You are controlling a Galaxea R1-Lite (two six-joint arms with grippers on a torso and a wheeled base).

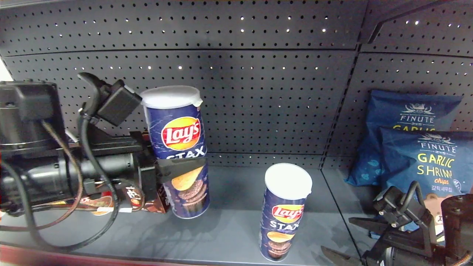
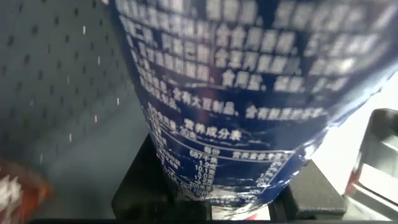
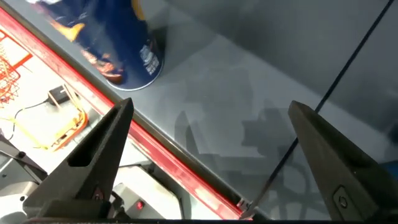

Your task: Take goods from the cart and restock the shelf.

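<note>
Left gripper [image 1: 181, 167] clamped on a chip can [image 1: 176, 147] at the shelf [image 1: 229, 225]; right gripper [image 1: 351, 240] spread wide.

One dark finger crosses the held can's front and the other is hidden behind it. The can leans slightly, and whether its base touches the shelf cannot be told. In the left wrist view the can [image 2: 236, 106] is cut off at top and base. A second can [image 1: 284, 212] stands upright nearer the shelf's front edge, with only its base [image 3: 127, 53] in the right wrist view. The left arm partly hides brown packets [image 1: 147, 202]. Blue chip bags [image 1: 417, 147] lean against the back panel behind the right gripper [image 3: 211, 162].
</note>
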